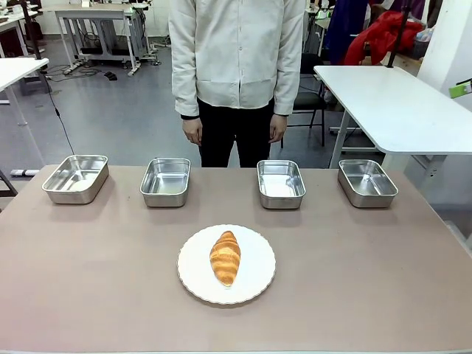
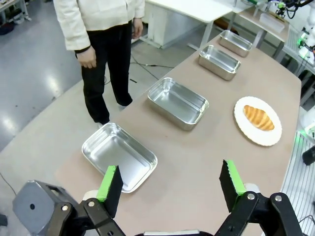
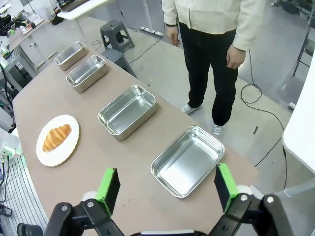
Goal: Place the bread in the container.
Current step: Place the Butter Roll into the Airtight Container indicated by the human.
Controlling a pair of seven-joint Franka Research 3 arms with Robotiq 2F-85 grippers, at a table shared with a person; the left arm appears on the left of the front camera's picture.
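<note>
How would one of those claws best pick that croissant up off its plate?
Probably from straight above, across its thick middle. The croissant lies flat on the plate, its long axis running toward the person, so jaws closing on its two long flanks would meet the widest part. The tapered ends offer little to hold and might tear.

Bread [image 1: 225, 257] on plate [image 1: 258, 276]; 4 trays [image 1: 165, 181] beyond.

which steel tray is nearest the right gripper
The tray at the row's far right end: it alone lies just ahead of the open right gripper.
</note>
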